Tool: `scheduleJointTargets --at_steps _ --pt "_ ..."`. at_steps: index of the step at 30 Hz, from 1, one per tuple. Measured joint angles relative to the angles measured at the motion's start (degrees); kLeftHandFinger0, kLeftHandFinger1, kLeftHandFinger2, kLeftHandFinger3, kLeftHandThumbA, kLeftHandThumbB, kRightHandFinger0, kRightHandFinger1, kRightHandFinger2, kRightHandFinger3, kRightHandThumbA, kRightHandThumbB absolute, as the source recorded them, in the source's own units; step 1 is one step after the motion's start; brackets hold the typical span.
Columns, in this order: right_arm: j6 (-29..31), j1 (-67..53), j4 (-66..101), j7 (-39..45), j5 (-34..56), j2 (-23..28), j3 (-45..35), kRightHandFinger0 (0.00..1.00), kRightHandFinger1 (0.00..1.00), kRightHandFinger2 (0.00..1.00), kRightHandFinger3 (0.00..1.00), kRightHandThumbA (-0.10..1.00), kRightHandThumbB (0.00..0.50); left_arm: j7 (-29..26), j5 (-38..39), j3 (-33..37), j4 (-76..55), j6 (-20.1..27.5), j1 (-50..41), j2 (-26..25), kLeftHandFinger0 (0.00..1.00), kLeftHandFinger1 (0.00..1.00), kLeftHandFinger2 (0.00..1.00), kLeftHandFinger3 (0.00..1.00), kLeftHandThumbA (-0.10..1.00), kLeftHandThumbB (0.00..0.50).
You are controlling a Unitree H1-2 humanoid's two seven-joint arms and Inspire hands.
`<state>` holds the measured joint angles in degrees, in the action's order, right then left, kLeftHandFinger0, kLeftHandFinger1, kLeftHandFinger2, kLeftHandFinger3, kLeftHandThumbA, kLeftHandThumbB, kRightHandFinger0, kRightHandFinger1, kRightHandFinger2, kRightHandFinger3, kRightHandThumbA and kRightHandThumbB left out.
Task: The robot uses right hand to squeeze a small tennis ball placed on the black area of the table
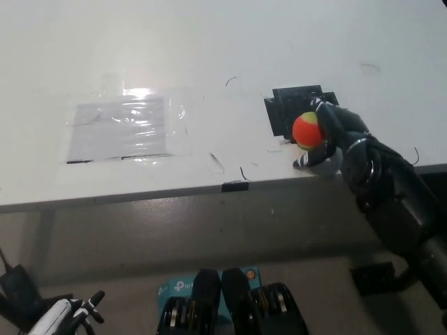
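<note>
A small orange and yellow-green tennis ball [306,130] sits at the near edge of the black patch [286,109] on the white table [209,56]. My black right hand [330,132] is wrapped around the ball from its right side, fingers over its top and thumb under its near side, not yet shut on it. The ball's right edge is hidden by the hand. My white left hand [70,315] rests low at the bottom left, below the table, with its fingers apart.
A clear plastic sheet [126,127] is taped on the table's left middle. The table's front edge [223,187] runs across below the ball, with a black tape mark on it. A blue box [174,287] lies on the floor.
</note>
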<state>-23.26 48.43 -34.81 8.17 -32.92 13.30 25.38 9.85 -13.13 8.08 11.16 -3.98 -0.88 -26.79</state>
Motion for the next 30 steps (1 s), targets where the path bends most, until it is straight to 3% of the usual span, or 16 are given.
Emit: scheduleJointTargets --at_steps 4,7,8,10,11,13,16,18,19,20,22,23,25,26,28,30 --pt "2.74 0.75 -4.03 -2.03 0.44 -1.24 -1.32 1.0 1.0 1.0 1.0 0.79 0.373 0.29 -0.15 0.22 0.01 0.01 0.05 0.01 0.21 0.17 0.36 0.5 1.0 0.477" --pt "5.62 1.18 -6.66 -3.12 1.02 -1.72 -2.55 1.0 1.0 1.0 1.0 0.68 0.281 0.48 -0.3 0.6 0.02 0.04 0.29 0.03 0.22 0.19 0.39 0.5 1.0 0.489" --pt "6.72 1.18 -7.73 -3.29 1.49 -1.99 -3.02 1.0 1.0 1.0 1.0 0.58 0.148 0.52 -0.33 0.66 0.02 0.07 0.41 0.03 0.23 0.2 0.4 0.51 1.0 0.492" --pt "8.47 1.16 -8.92 -3.62 2.12 -2.48 -3.78 1.0 1.0 1.0 1.0 0.57 0.133 0.56 -0.48 0.81 0.01 0.08 0.57 0.04 0.24 0.2 0.4 0.51 1.0 0.492" --pt "9.23 1.16 -9.33 -3.84 2.32 -2.62 -4.13 0.79 1.0 1.0 1.0 0.42 0.052 0.57 -0.59 0.91 -0.02 0.08 0.72 0.06 0.24 0.21 0.42 0.55 1.0 0.474" --pt "10.63 1.16 -10.01 -4.34 2.66 -2.97 -4.65 0.42 0.72 1.0 1.0 0.17 0.001 0.58 -0.89 1.09 -0.3 0.08 0.85 0.06 0.23 0.21 0.42 0.55 1.0 0.458" --pt "12.17 1.12 -10.43 -6.01 2.72 -3.27 -4.98 0.26 0.57 1.0 1.0 -0.08 0.0 0.61 -1.33 1.22 -0.6 0.11 1.01 0.06 0.24 0.21 0.41 0.52 1.0 0.471" --pt "13.12 1.06 -10.46 -7.27 2.72 -3.35 -5.2 0.17 0.5 1.0 1.0 -0.1 0.0 0.64 -1.4 1.22 -0.71 0.11 1.04 0.07 0.23 0.19 0.39 0.51 1.0 0.489" --pt "13.63 0.93 -10.47 -7.99 2.71 -3.45 -5.25 0.24 0.59 1.0 0.8 -0.1 0.0 0.67 -1.41 1.22 -0.74 0.11 1.05 0.08 0.21 0.18 0.37 0.49 1.0 0.483" --pt "14.28 0.71 -10.51 -8.97 2.68 -3.61 -5.24 0.23 0.53 1.0 0.61 -0.1 0.0 0.67 -1.42 1.22 -0.75 0.12 1.05 0.11 0.19 0.17 0.36 0.47 1.0 0.489" --pt "15.49 0.4 -11.14 -11.46 1.93 -3.99 -4.5 0.15 0.41 0.8 0.29 -0.1 0.02 0.67 -1.49 1.22 -0.74 0.26 1.04 0.16 0.17 0.15 0.34 0.47 1.0 0.5" --pt "15.93 0.32 -11.39 -12.34 1.57 -4.08 -4.09 0.01 0.02 0.19 0.01 -0.1 0.031 0.67 -1.57 1.23 -0.75 0.32 1.05 0.17 0.17 0.15 0.35 0.49 1.0 0.5" --pt "17.32 0.06 -12.27 -15.16 0.31 -4.2 -2.49 0.0 0.01 0.11 0.0 -0.1 0.127 0.67 -1.74 1.23 -0.72 0.35 1.04 0.17 0.17 0.15 0.35 0.49 1.0 0.5" --pt "17.93 0.01 -12.71 -16.31 -0.22 -4.21 -1.83 0.0 0.07 0.24 0.04 -0.1 0.146 0.67 -1.79 1.23 -0.72 0.35 1.04 0.17 0.18 0.17 0.37 0.48 1.0 0.493" --pt "18.75 -0.12 -13.53 -19.05 -1.76 -4.2 -0.2 0.0 0.22 0.52 0.3 -0.1 0.059 0.66 -2.0 1.23 -0.73 0.38 0.99 0.18 0.18 0.18 0.38 0.48 1.0 0.486" --pt "19.13 -0.24 -14.06 -21.47 -3.12 -4.21 1.28 0.0 0.21 0.5 0.31 -0.1 0.049 0.66 -2.24 1.24 -0.73 0.42 0.99 0.19 0.18 0.18 0.38 0.49 1.0 0.483"
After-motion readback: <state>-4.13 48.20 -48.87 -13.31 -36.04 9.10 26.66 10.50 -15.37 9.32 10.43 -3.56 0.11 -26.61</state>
